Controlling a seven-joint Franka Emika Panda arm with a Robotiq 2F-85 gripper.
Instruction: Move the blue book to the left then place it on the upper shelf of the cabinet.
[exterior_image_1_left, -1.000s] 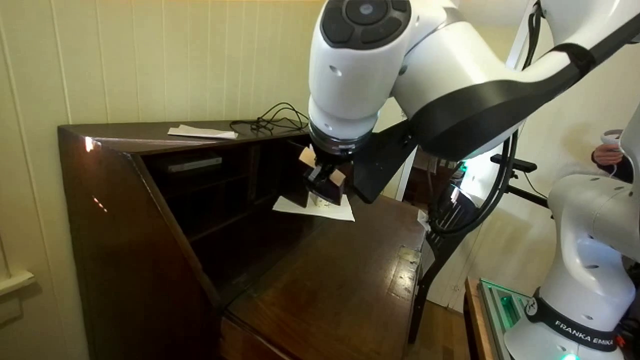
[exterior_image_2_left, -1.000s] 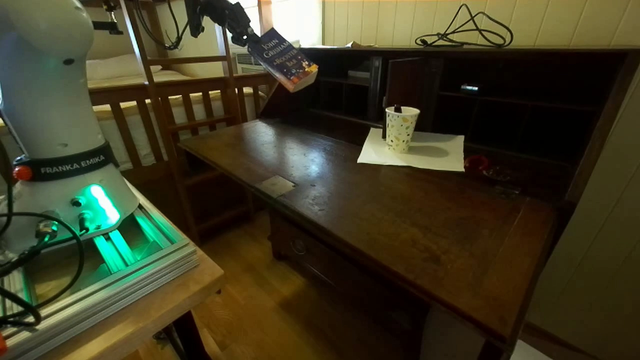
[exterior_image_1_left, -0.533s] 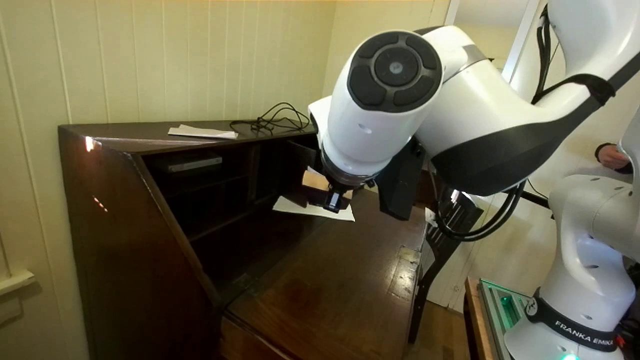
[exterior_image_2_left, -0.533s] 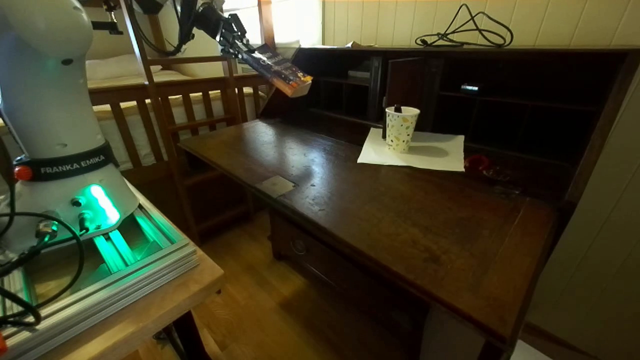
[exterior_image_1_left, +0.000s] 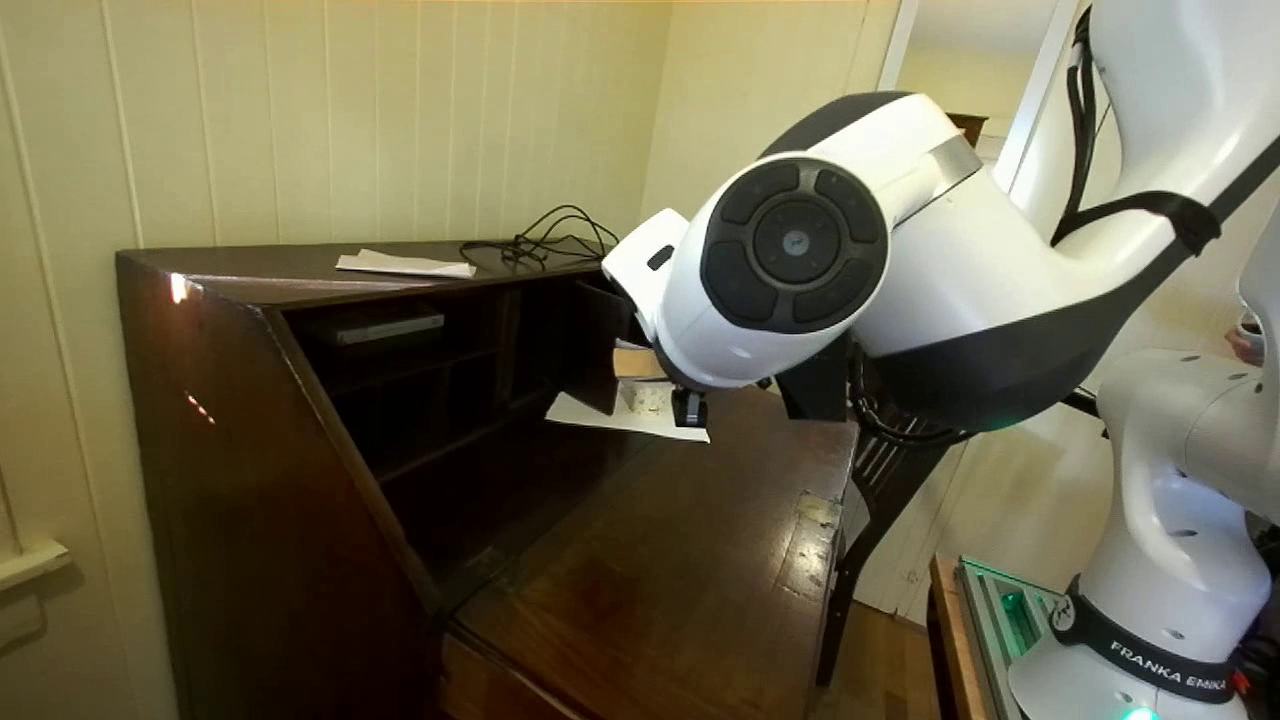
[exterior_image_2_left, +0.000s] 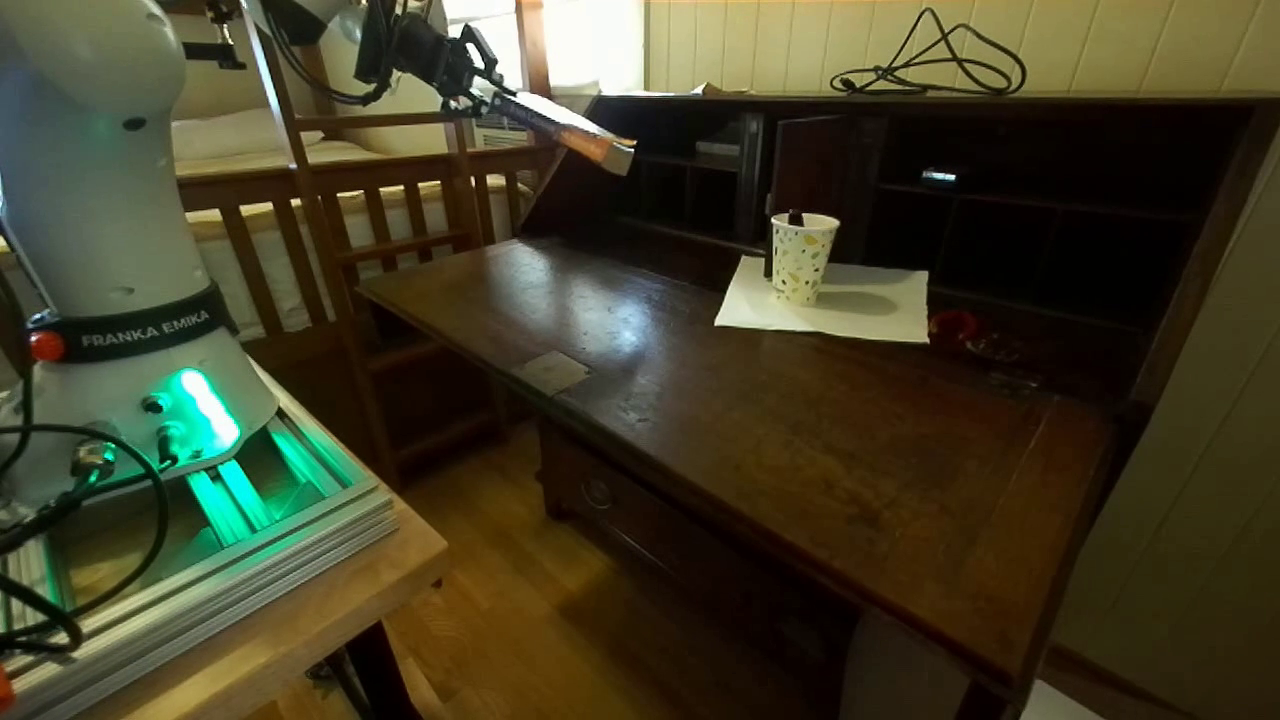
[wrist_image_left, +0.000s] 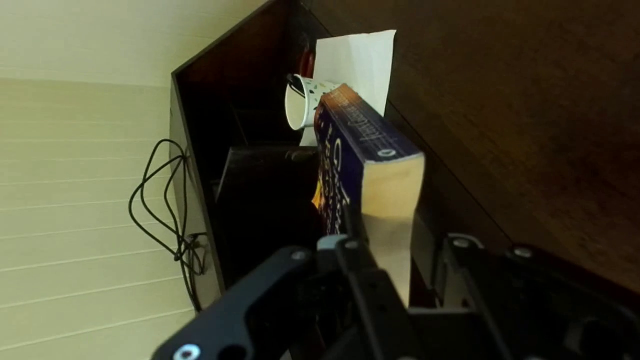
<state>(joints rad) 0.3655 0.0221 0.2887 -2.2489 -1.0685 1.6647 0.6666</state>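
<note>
Far left in an exterior view: robot base (exterior_image_2_left: 110, 390), lit green. Right of it, higher up, the gripper (wrist_image_left: 389, 235), jaws pinching the blue book (exterior_image_2_left: 568, 132) across its thickness, one to each side at the near end. Book is in the air, tilted, far end lower, apart from the flat leaf of the cabinet (exterior_image_2_left: 660, 330); exact depth hard to tell. Wrist view gives spine, dark-blue cover, cream page edges: a fairly thick paperback. Guess at handling: light, middling stiff as a block, covers soft and bendy, probably a bit slick; hardly fragile, though corners could crease and pages fan if the grip slackens. Most of its length juts past the jaws, so it may swivel or droop; best hold is likely across both covers close to the spine, nearer the middle if re-gripping. Further right, a door panel (exterior_image_2_left: 812, 165) standing ajar, patterned cup (exterior_image_2_left: 802, 265) upright on white paper (exterior_image_2_left: 880, 318), well apart from the book. Rightmost, upper shelf (exterior_image_2_left: 1050, 202), dark, small bright object (exterior_image_2_left: 940, 177) on it; shelf boards show either side of the door panel, which stretch is wanted I cannot tell. Book not yet shelved; next move probably calls for levelling it, then sliding it in
</note>
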